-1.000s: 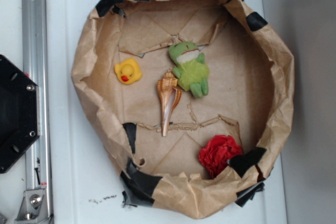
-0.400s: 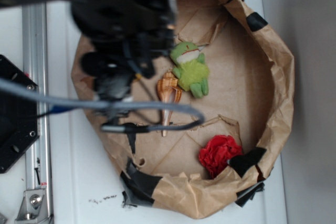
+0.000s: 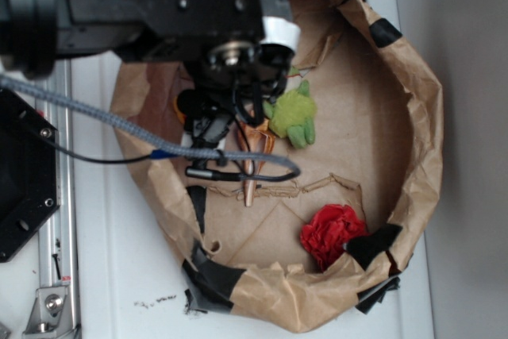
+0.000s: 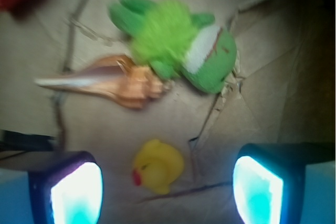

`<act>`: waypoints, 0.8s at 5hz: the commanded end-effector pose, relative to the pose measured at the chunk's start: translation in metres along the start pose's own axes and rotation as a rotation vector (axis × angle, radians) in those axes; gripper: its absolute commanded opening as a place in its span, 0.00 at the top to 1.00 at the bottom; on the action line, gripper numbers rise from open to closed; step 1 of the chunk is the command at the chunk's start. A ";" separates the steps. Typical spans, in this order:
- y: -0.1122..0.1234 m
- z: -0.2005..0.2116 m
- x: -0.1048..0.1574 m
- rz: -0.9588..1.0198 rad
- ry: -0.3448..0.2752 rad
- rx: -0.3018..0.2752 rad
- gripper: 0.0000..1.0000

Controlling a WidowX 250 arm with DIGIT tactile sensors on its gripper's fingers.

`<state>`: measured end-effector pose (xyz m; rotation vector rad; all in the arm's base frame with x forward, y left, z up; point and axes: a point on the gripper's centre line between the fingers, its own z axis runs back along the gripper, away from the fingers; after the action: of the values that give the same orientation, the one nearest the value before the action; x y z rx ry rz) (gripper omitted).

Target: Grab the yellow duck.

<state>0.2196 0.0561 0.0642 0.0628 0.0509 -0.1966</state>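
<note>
Two fingertips (image 4: pixel 71 190) frame the wrist view, spread wide apart, nothing between them but the yellow duck (image 4: pixel 157 166), so the gripper (image 4: pixel 167 188) is lined up for a straddle grab, not yet closed. Duck sits on the brown paper floor, beak pointing left, slightly nearer the left finger. Beyond it lies the conch shell (image 4: pixel 107 83), then the green plush frog (image 4: pixel 178 48) touching the shell's wide end; both are apart from the duck, so descent looks clear. Exterior view: arm covers the duck inside the paper-lined bowl (image 3: pixel 417 148); red crumpled item (image 3: pixel 331 232) sits well apart.
</note>
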 end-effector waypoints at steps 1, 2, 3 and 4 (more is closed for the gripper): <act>0.009 -0.008 -0.008 -0.050 -0.007 0.016 0.00; 0.019 -0.003 -0.011 -0.035 -0.020 0.019 0.00; 0.021 0.000 -0.011 -0.032 -0.024 0.019 0.00; 0.029 0.002 -0.015 -0.023 -0.029 0.030 0.00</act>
<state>0.2018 0.0790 0.0542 0.0607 0.0813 -0.2256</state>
